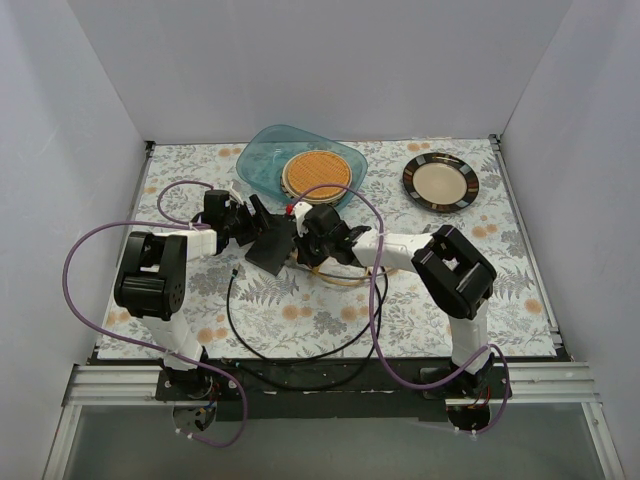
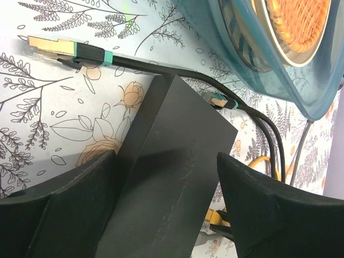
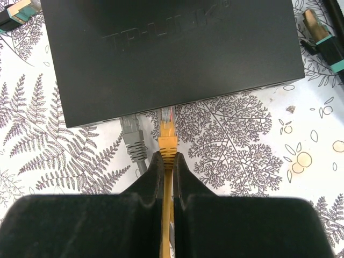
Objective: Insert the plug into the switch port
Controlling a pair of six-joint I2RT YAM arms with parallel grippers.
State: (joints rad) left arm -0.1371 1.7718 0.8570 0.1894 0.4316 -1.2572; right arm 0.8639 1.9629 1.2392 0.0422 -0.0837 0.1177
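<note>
The switch [image 1: 268,250] is a flat matte-black box lying on the flowered mat between the two arms. My left gripper [image 1: 252,226] is closing on it across its width; in the left wrist view both fingers are at its sides [image 2: 166,177]. In the right wrist view the switch [image 3: 172,54] fills the top, with its port edge facing me. My right gripper [image 3: 167,161] is shut on the yellow plug [image 3: 167,137], whose clear tip reaches into a port on that edge. A grey plug [image 3: 133,137] sits in the port just left of it.
A clear blue tray [image 1: 258,160] holding a woven round mat stands behind the switch. A dark-rimmed plate [image 1: 440,182] is at the back right. Loose black cables with gold and teal connectors [image 2: 59,48] [image 3: 322,37] lie beside the switch. A black cable [image 1: 300,352] loops near the front.
</note>
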